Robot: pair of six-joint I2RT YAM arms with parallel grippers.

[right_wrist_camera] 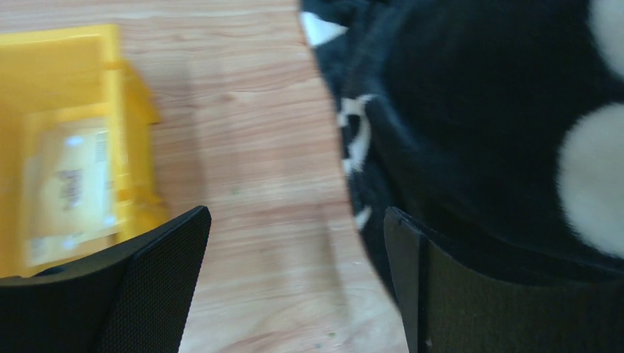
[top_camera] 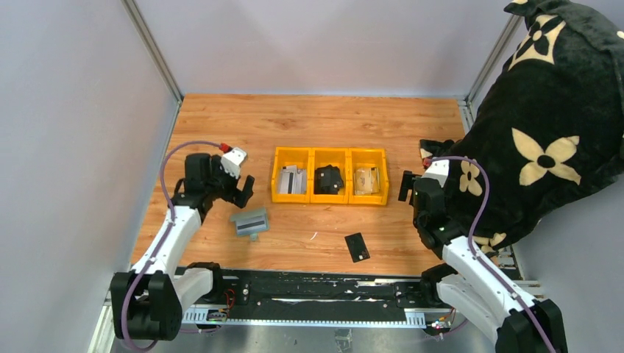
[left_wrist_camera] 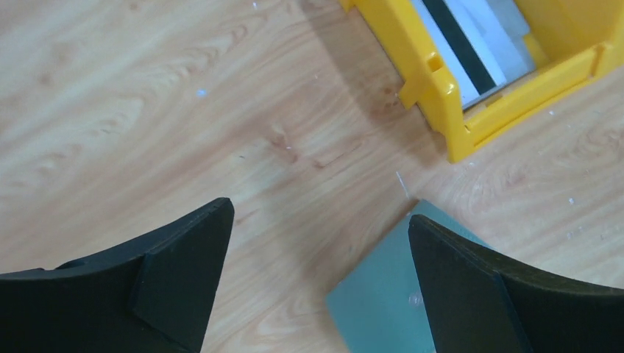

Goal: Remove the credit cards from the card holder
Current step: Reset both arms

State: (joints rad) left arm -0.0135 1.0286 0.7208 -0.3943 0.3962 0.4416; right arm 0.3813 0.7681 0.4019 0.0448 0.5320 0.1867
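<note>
On the wooden table [top_camera: 331, 118], near the left arm, the card holder [top_camera: 250, 221] is laid flat. It is closed or folded; which one cannot be told. Its long axis runs roughly left to right, with the right end tipped slightly toward the far side. A dark band is seen on its top face, running along that long axis. Whether the band is a card cannot be told.

The left gripper [top_camera: 237, 193] is held just beyond the holder's far-left side with its fingers spread wide and nothing between them. In the left wrist view one corner of the card holder [left_wrist_camera: 383, 294] is seen low between the spread fingers [left_wrist_camera: 184, 257], partly covered by the right-hand one. No contact is seen.

The black card [top_camera: 357, 247] is laid flat on the table, well apart from the holder, on the near side of the yellow bins [top_camera: 329, 197]. Its long axis runs near to far, with the far end leaning a little left.

The three bins are set in a row, touching. Grey flat pieces [top_camera: 291, 179] with a dark stripe are seen in the left one, a black lump [top_camera: 329, 179] in the middle one, and a tan packet [top_camera: 367, 179] in the right one.

The right gripper [top_camera: 410, 188] is held just right of the bins, beside a black flowered cloth [top_camera: 544, 147], with its fingers spread apart and empty.
</note>
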